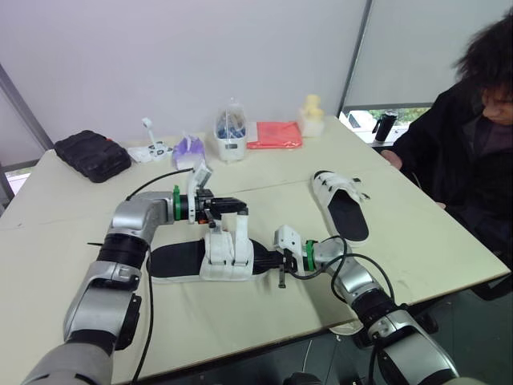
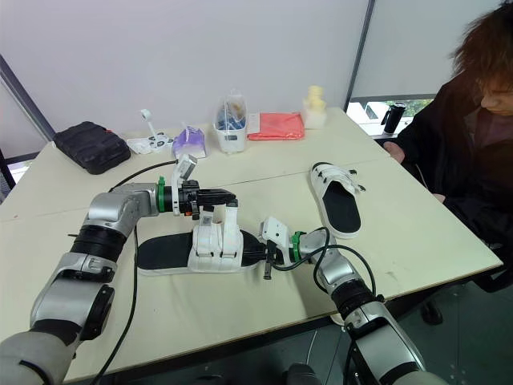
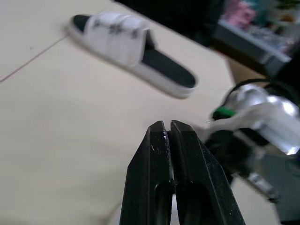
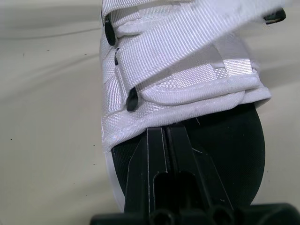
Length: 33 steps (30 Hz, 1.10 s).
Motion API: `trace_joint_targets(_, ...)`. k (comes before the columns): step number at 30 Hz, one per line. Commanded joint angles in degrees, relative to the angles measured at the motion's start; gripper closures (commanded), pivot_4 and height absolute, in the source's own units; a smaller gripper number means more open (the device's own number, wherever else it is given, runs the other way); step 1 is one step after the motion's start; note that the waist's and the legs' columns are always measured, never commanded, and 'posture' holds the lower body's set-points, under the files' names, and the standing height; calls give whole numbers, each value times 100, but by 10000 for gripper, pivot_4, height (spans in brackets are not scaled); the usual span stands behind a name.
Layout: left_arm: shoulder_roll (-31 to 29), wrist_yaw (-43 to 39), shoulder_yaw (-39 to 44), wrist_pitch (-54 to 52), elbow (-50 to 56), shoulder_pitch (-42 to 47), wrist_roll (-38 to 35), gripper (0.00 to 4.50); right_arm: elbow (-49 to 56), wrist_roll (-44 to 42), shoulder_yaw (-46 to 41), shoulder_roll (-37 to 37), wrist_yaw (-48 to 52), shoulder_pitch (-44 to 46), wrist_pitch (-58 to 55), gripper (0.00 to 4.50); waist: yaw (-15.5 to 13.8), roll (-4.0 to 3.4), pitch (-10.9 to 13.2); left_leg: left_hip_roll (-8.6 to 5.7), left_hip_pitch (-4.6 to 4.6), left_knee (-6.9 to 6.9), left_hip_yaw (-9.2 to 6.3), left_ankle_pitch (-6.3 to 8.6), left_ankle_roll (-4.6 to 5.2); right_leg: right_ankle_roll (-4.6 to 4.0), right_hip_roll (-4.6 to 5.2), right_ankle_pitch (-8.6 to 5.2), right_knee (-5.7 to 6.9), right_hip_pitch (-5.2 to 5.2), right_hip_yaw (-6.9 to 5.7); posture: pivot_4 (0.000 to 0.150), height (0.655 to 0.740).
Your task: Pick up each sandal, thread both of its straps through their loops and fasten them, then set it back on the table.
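On the tabletop (image 1: pixel 240 321), close to the robot, lies one sandal (image 1: pixel 172 262). It is black inside with a white top. Its two white straps (image 1: pixel 216 234) stick up in the air. They are not done up.

The left end effector (image 1: pixel 243 207) is just above those straps. Its two black fingers (image 3: pixel 154 187) are pressed together. I cannot tell if a strap is caught between them.

The right end effector (image 1: pixel 271 260) is at one end of the same sandal. Its fingers (image 4: pixel 157 159) are pressed together too. They lie over the black inside part, and their tips are right at the edge of the white top.

The other sandal (image 1: pixel 346 212) lies flat farther off, on the robot's right, well apart from the first one. Its white top sits at the far end.

At the back of the tabletop there is a black case (image 1: pixel 92 154), a small purple packet (image 1: pixel 189 151), a clear tub (image 1: pixel 231 132), a pink cloth (image 1: pixel 275 135) and a little yellow thing (image 1: pixel 311 112). A person (image 1: pixel 473 144) in dark clothes sits at the right side of the tabletop, near the far sandal.
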<state>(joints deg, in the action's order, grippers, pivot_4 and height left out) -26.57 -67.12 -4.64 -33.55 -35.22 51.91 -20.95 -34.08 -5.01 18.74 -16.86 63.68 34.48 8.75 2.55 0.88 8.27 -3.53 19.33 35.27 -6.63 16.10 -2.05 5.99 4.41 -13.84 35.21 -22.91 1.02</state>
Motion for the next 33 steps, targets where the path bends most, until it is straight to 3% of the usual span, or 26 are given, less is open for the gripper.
trace_joint_targets(1, -27, 161, -228, 747, -378, 261, 584, 44119, -593, 579, 303, -110, -209, -345, -334, 45000, 0, 0, 0, 0, 0, 1, 0, 0, 0, -3, 0, 2, 0, 0, 0, 1500, 7400)
trace_joint_targets(7, -113, -11, -1079, 2065, -1263, 241, 1735, 44119, -538, 571, 305, -122, -217, -400, -347, 45000, 0, -1, -5, 0, -2, 1, 1, 0, 0, -4, 0, 3, 0, 3, -1, 1500, 7400)
trace_joint_targets(13, 142, -127, -734, 2048, -1556, 463, 1544, 44119, -539, 564, 314, -89, -222, -376, -367, 45000, -2, 0, -10, 0, -3, 1, 1, 0, 1, 8, 1, -5, 0, 6, -2, 1500, 7400)
trace_joint_targets(16, 184, -463, -148, 1317, -1279, 595, 875, 31474, -640, 571, 293, -37, -292, -326, -282, 45000, 8, 2, -8, 0, -3, 1, 0, 0, 1, 18, 0, -10, 0, 7, -4, 1500, 7400)
trace_joint_targets(18, 40, -17, 845, 637, -738, 545, 51, 21791, -683, 515, 195, -15, -365, -233, -291, 45000, 27, 7, -2, 0, 1, 1, 1, 0, 1, 18, -2, -10, 2, 1, -5, 1500, 7400)
trace_joint_targets(20, -92, 390, 1457, 50, 62, 195, -454, 21791, -644, 472, 116, -61, -388, -211, -296, 45000, 81, 14, 3, 4, 11, 1, 0, 0, 1, 18, -2, -10, 11, -18, -4, 1500, 7400)
trace_joint_targets(24, -356, 1091, 1881, -927, 2263, -1187, -882, 21791, 98, 271, -138, -256, -466, -311, -473, 45000, 118, -36, -4, 6, 4, -6, 3, 1, 0, -4, 11, 3, 16, -16, 4, 1500, 7400)
trace_joint_targets(28, -137, 2182, 2481, -1373, 3775, -2169, -1273, 21791, 1241, -23, -541, -569, -593, -444, -995, 45000, -105, -7, 57, -3, 33, 4, -5, 1, -2, -5, 15, 4, 13, -32, 4, 1500, 7400)
trace_joint_targets(33, 179, 2974, 2696, -1859, 5285, -3353, -1768, 21791, 2759, -338, -1016, -1107, -766, -761, -1903, 45000, -299, -11, 87, -9, 208, 95, -17, 1, -7, 0, 24, 54, 7, -158, -8, 1500, 7400)
